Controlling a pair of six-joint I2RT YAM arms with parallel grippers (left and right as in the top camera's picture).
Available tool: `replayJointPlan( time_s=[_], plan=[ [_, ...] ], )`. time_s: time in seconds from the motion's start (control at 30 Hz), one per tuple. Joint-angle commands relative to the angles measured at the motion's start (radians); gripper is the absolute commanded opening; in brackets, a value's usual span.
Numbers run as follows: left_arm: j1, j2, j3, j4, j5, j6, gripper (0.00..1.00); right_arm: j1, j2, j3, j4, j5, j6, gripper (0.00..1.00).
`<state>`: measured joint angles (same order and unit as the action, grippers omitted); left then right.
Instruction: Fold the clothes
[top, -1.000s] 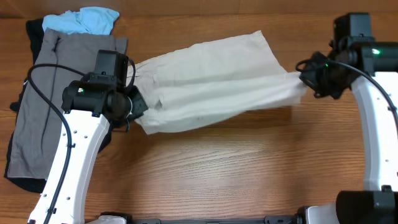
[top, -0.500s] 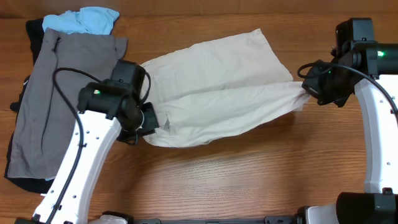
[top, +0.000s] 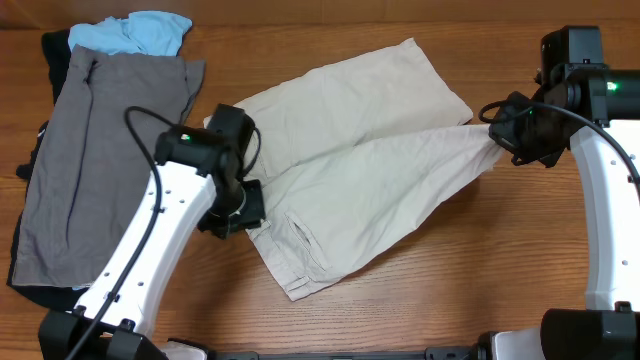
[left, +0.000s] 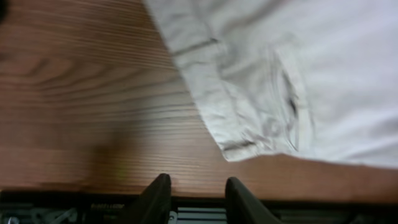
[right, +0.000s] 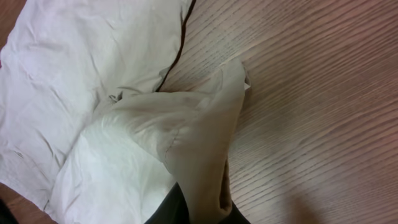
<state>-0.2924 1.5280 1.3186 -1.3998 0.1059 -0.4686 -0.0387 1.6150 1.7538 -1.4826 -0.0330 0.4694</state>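
- While the right gripper (right: 200, 208) clamps one leg hem of the cream shorts (top: 360, 170), the garment lies spread diagonally across the wooden table (top: 480, 280).
- Left gripper (left: 196, 198) hovers just short of the waistband corner, fingers parted, holding nothing.
- Grey shorts (top: 100, 150) and a light-blue garment (top: 140, 30) lie beyond the left arm.

Overhead: fixed above the bench (top: 450, 295), facing straight down from far off. It takes in the left arm (top: 150, 245), the right arm (top: 603, 200) and the whole shorts (top: 340, 170). The arm bases sit at the frame's lower edge.

Left wrist: close and low, looking out past the left fingers (left: 155, 198) at the bottom edge. It shows bench wood and the waistband corner (left: 239, 140), slightly blurred.

Right wrist: close, looking down past the right fingers (right: 166, 211), which are mostly hidden by cloth. It shows one leg end and the bench.

Shared: the shorts appear in all three views. Each wrist view covers one end of what the overhead view shows whole.
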Motion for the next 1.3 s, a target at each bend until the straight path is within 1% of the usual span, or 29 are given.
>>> replayJointPlan(
  time_s=[0.0, 0.1, 0.13, 0.17, 0.23, 0.33, 0.37, 0.5, 0.57, 0.63, 0.67, 0.73, 0.87, 1.03, 1.13, 1.27],
  plan=[
    [-0.113, 0.003, -0.007, 0.020, 0.104, 0.156, 0.28, -0.008, -0.014, 0.020, 0.014, 0.024, -0.006, 0.11],
    [-0.223, 0.003, -0.013, 0.074, 0.086, 0.206, 0.30, -0.008, -0.014, 0.020, 0.014, 0.023, -0.006, 0.11],
    [-0.278, 0.003, -0.026, 0.103, 0.054, 0.215, 0.31, -0.008, -0.014, 0.020, 0.014, 0.023, -0.006, 0.11],
    [-0.305, 0.003, -0.035, 0.114, 0.033, 0.215, 0.33, -0.008, -0.014, 0.020, 0.014, 0.023, -0.006, 0.11],
    [-0.404, 0.005, -0.086, 0.163, -0.031, 0.215, 0.33, -0.008, -0.014, 0.020, 0.014, 0.023, -0.006, 0.11],
    [-0.459, 0.006, -0.140, 0.216, -0.031, 0.215, 0.33, -0.008, -0.014, 0.020, 0.014, 0.018, -0.006, 0.11],
    [-0.482, 0.006, -0.174, 0.249, -0.031, 0.214, 0.35, -0.008, -0.014, 0.020, 0.014, 0.013, -0.006, 0.11],
    [-0.499, 0.006, -0.243, 0.303, -0.026, 0.199, 0.42, -0.008, -0.014, 0.020, 0.014, 0.013, -0.006, 0.11],
    [-0.501, 0.006, -0.281, 0.314, -0.028, 0.200, 0.51, -0.008, -0.014, 0.020, 0.014, 0.013, -0.006, 0.11],
    [-0.501, 0.006, -0.341, 0.361, -0.024, 0.200, 0.61, -0.008, -0.014, 0.020, 0.014, 0.013, -0.006, 0.11],
    [-0.501, 0.006, -0.373, 0.391, -0.017, 0.200, 0.63, -0.008, -0.014, 0.020, 0.014, 0.013, -0.006, 0.11],
    [-0.501, 0.006, -0.440, 0.472, 0.011, 0.200, 0.64, -0.008, -0.014, 0.020, 0.014, 0.013, -0.006, 0.11],
    [-0.501, 0.006, -0.501, 0.541, 0.049, 0.192, 0.66, -0.008, -0.014, 0.020, 0.014, 0.013, -0.006, 0.11],
    [-0.501, 0.006, -0.512, 0.563, 0.049, 0.192, 0.70, -0.008, -0.014, 0.020, 0.014, 0.013, -0.006, 0.12],
    [-0.501, 0.010, -0.512, 0.563, 0.053, 0.192, 0.74, -0.008, -0.014, 0.020, 0.015, 0.013, -0.006, 0.12],
    [-0.501, 0.036, -0.512, 0.554, 0.085, 0.192, 0.74, -0.008, -0.014, 0.020, 0.015, 0.013, -0.006, 0.12]
  ],
)
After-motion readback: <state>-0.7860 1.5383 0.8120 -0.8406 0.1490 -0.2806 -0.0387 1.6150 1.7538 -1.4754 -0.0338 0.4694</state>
